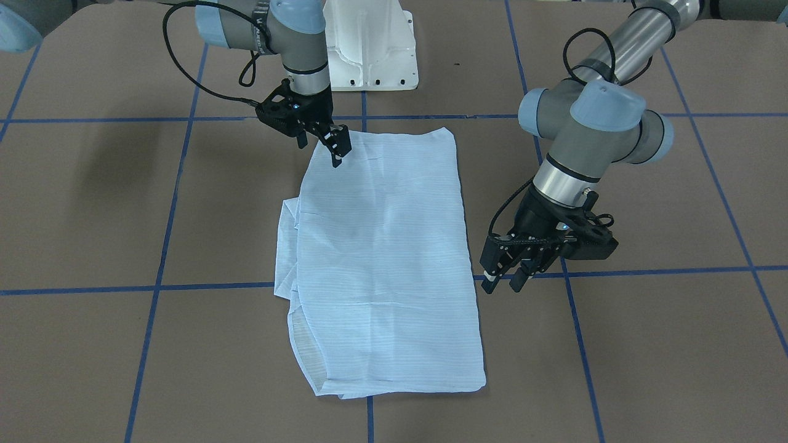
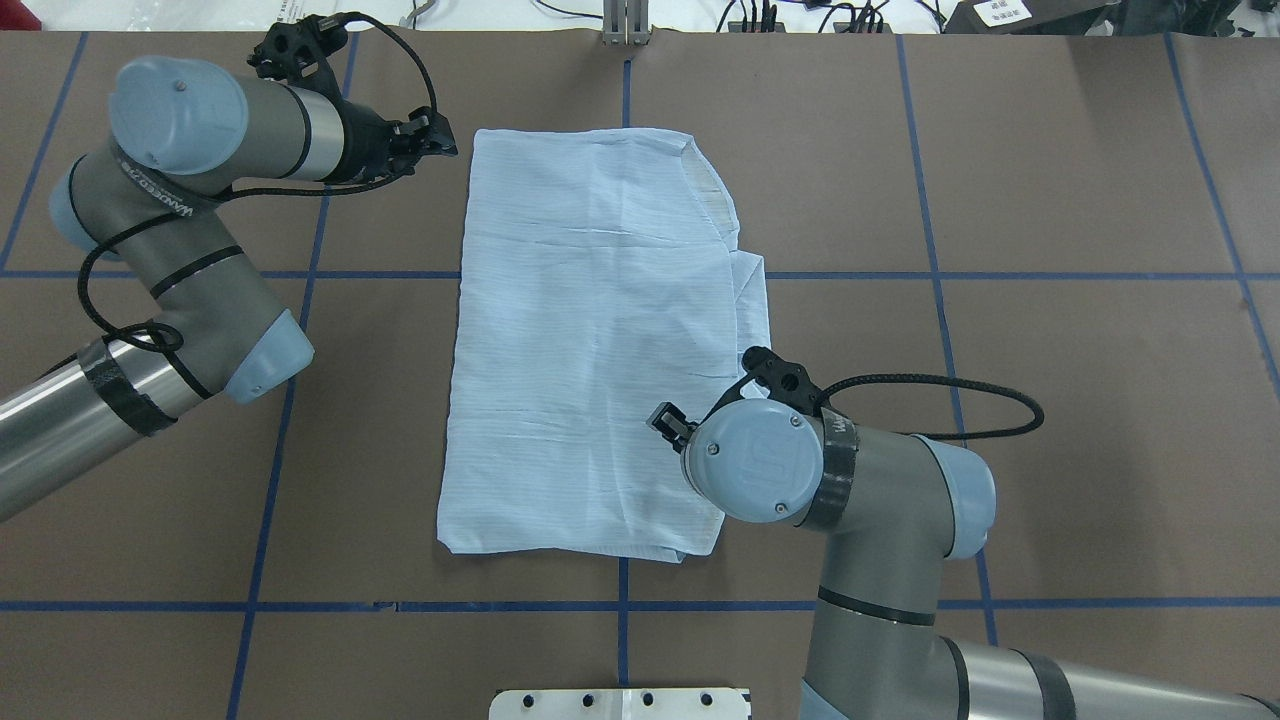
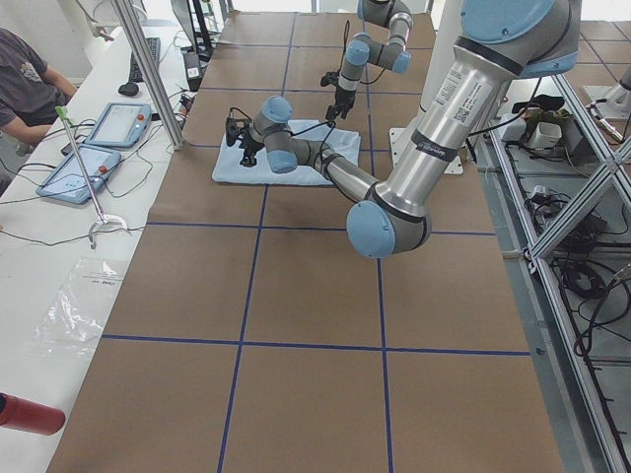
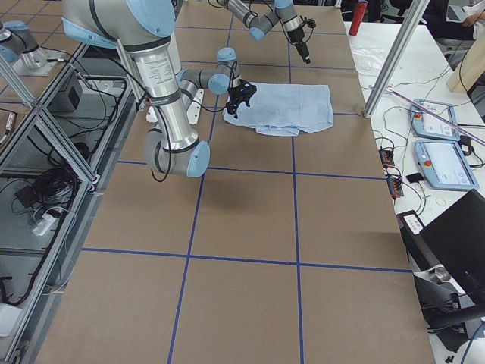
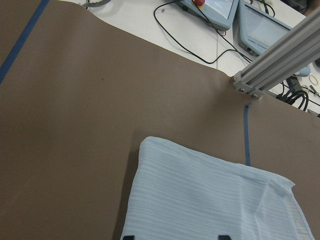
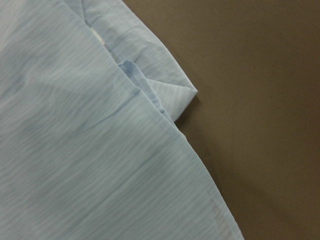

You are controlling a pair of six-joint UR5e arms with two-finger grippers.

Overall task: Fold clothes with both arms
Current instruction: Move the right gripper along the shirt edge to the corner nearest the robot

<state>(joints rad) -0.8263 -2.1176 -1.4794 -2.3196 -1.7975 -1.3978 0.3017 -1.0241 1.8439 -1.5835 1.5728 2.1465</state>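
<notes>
The light-blue striped shirt [image 1: 381, 246] lies folded into a long rectangle on the brown table [image 2: 1050, 330], with a sleeve edge sticking out on one side [image 2: 752, 290]. My left gripper [image 1: 505, 282] is open and empty, just off the shirt's far corner [image 2: 445, 140]. Its wrist view shows both fingertips [image 5: 128, 237] over that corner of the shirt [image 5: 210, 200]. My right gripper [image 1: 326, 147] hovers low over the shirt's near corner [image 2: 665, 420] and looks open and empty. Its wrist view shows the shirt [image 6: 75, 150], with layered edges, and the brown table.
The white pedestal base [image 1: 375, 49] stands at the robot's side of the table. Blue tape lines [image 2: 940, 300] cross the table. Beyond the far edge stand an aluminium post [image 5: 280, 55] and teach pendants [image 3: 118, 123]. An operator [image 3: 25, 69] sits there.
</notes>
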